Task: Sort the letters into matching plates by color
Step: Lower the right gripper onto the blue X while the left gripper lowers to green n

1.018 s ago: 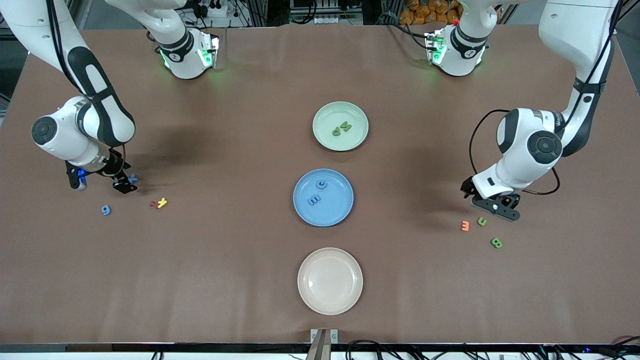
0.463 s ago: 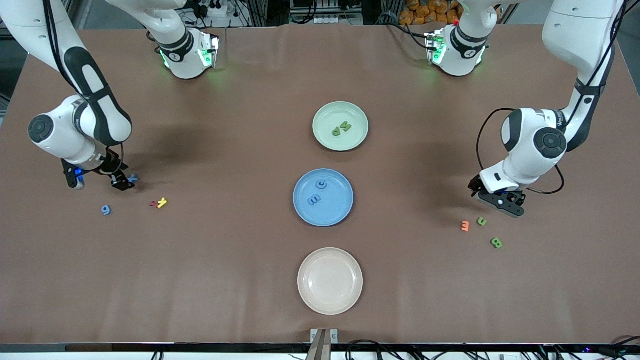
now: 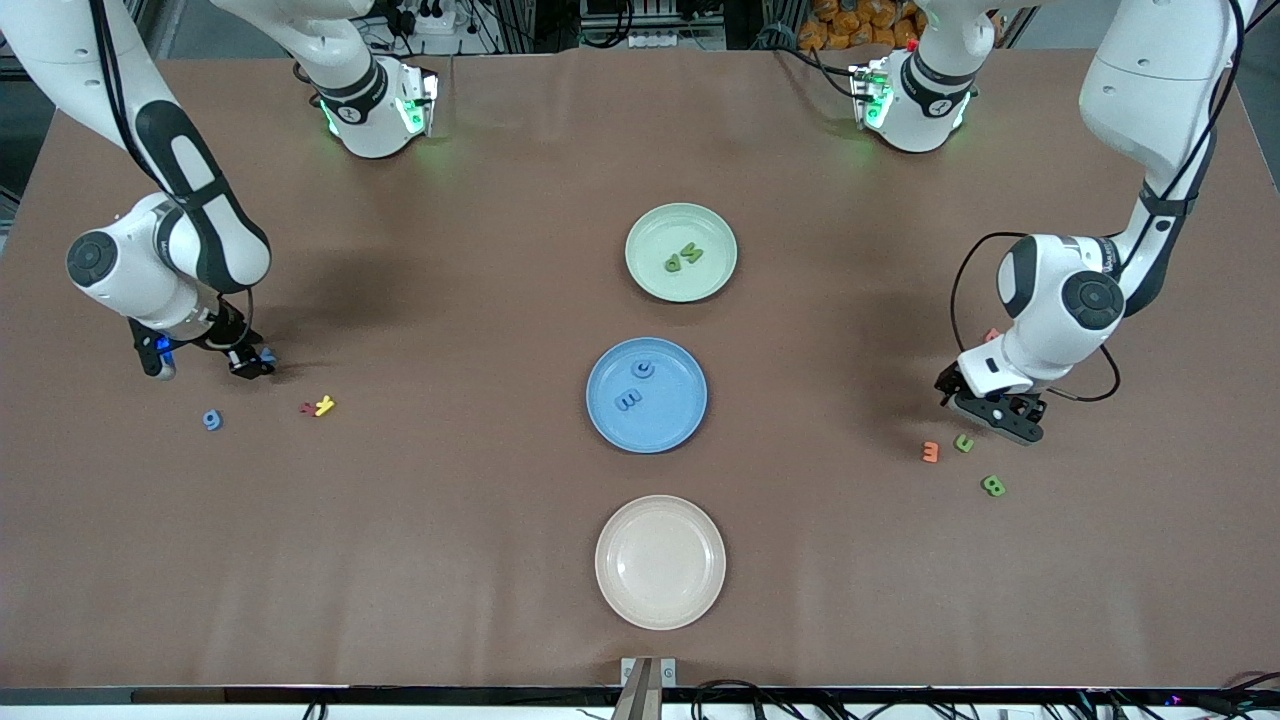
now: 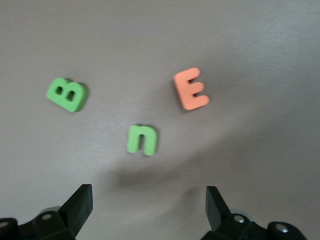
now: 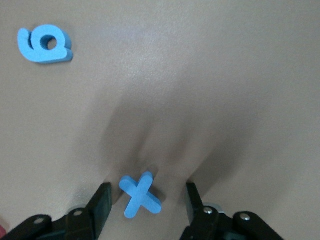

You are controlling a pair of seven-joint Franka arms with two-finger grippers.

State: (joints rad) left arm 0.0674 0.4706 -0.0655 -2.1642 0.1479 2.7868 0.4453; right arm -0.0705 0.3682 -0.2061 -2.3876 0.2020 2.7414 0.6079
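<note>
The table [image 3: 450, 560] shows broad bare brown surface between each letter cluster and the central column of plates, and all letters lie well in from its edges. At the right arm's end, the right pincer [image 3: 243, 362] is low at the table with its fingers spread, unclenched; the blue X [image 5: 141, 196] lies flat between the fingertips, not gripped. The blue 9 [image 3: 211, 420] lies near it, nearer the front camera, and a red piece [image 3: 307, 408] touches a yellow Y [image 3: 324, 405] toward the plates. In the middle column, the mint green plate [image 3: 681, 212] holds two green letters [image 3: 684, 259]; the blue plate [image 3: 646, 440], nearer the camera, holds two blue letters [image 3: 637, 385]; the cream plate [image 3: 660, 615], nearest the camera, holds nothing. At the left arm's end, the left pincer [image 3: 985, 408] hangs released, fingers wide, just above the green n [image 4: 142, 139], which lies ahead of the fingertips and apart from them. An orange E [image 4: 191, 89] sits beside the n, the green B [image 4: 67, 94] nearer the camera.
</note>
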